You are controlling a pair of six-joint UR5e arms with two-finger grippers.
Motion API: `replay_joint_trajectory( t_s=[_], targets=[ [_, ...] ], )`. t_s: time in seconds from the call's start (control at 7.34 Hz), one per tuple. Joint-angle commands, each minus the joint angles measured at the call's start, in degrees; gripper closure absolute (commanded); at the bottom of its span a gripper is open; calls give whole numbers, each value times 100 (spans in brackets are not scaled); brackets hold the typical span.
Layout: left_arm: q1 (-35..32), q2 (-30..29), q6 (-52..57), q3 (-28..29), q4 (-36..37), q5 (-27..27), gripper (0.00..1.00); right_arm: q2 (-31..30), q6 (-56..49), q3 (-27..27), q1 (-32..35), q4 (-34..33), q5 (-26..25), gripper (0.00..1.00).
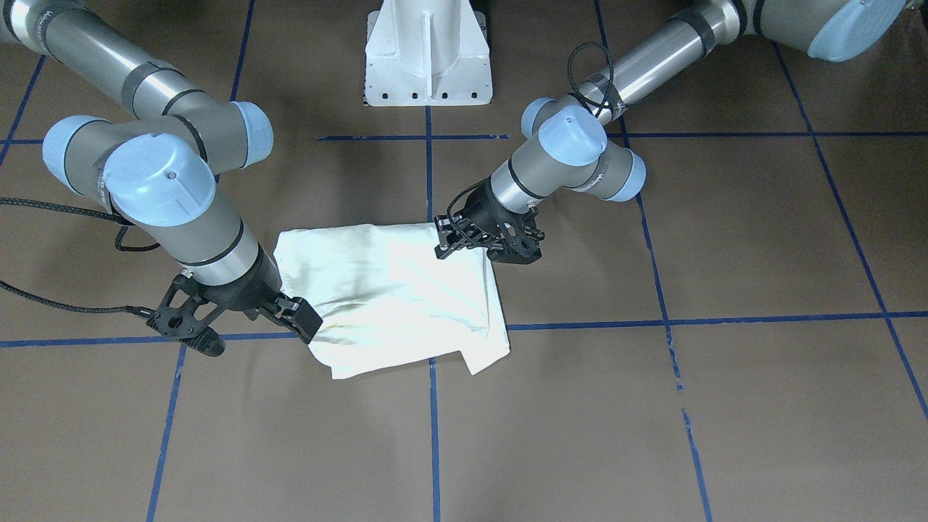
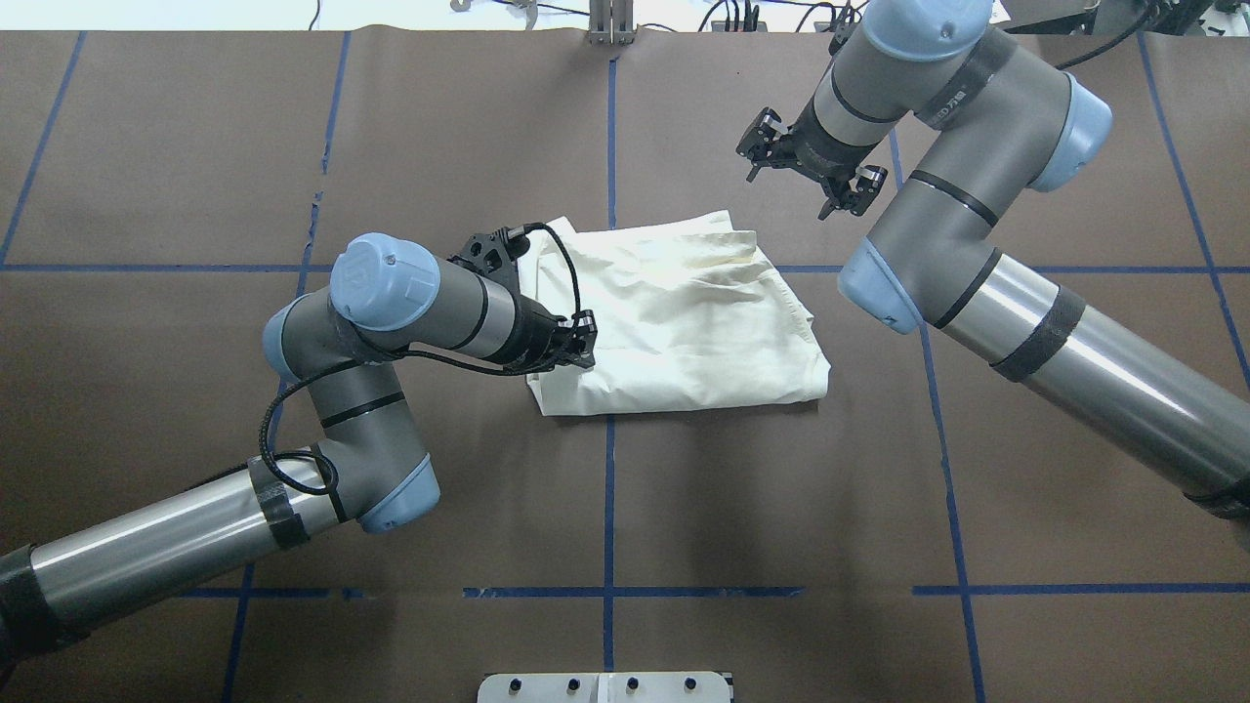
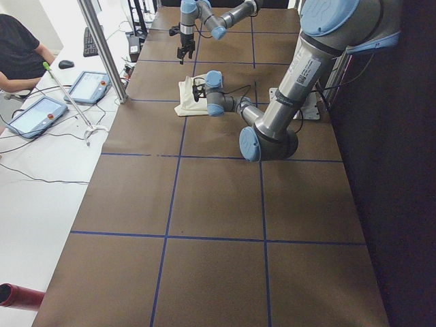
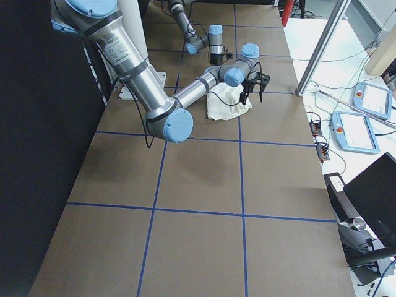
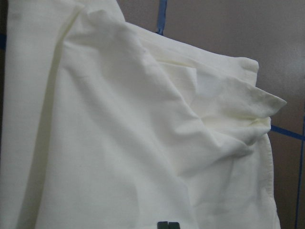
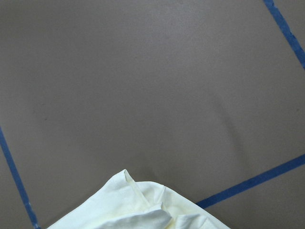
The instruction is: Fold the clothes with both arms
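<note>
The cream-white T-shirt (image 1: 391,290) (image 2: 684,322) lies folded into a rough rectangle on the brown table, plain side up. At its edge on the robot's left, my left gripper (image 1: 447,245) (image 2: 583,344) sits low, and the left wrist view shows its fingertips (image 5: 167,225) together against the fabric (image 5: 119,143). My right gripper (image 1: 246,330) (image 2: 811,168) hangs open above the table, just off the shirt's far corner on the robot's right, holding nothing. Only a corner of the shirt (image 6: 138,210) shows in the right wrist view.
Blue tape lines divide the table. The white pedestal base (image 1: 428,58) stands at the robot's edge. Beyond the far edge are a metal post (image 3: 102,51), tablets (image 3: 88,85) (image 4: 356,130) and cables.
</note>
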Motion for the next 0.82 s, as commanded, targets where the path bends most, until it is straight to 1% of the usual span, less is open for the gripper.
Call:
replay_joint_trajectory(
  t_s=[0.0,0.14,0.41,0.54,0.68],
  targets=[
    [52,203,445,-713,1201,77,100,-120,1,164,-1,-10,-5,0],
    [78,281,456,-741,1302,225,100,-129,1,173,-1,-10,-13,0],
    [122,623,456,-1030,1355,262,100,-138,1,200,-1,-19,-31,0],
    [131,659,473,-1232,1790,279,100,-146,1,252,8,-36,-22,0],
    [70,669,813,-1634,2334,306,100,-329,1,418,52,-45,-31,0]
  ],
)
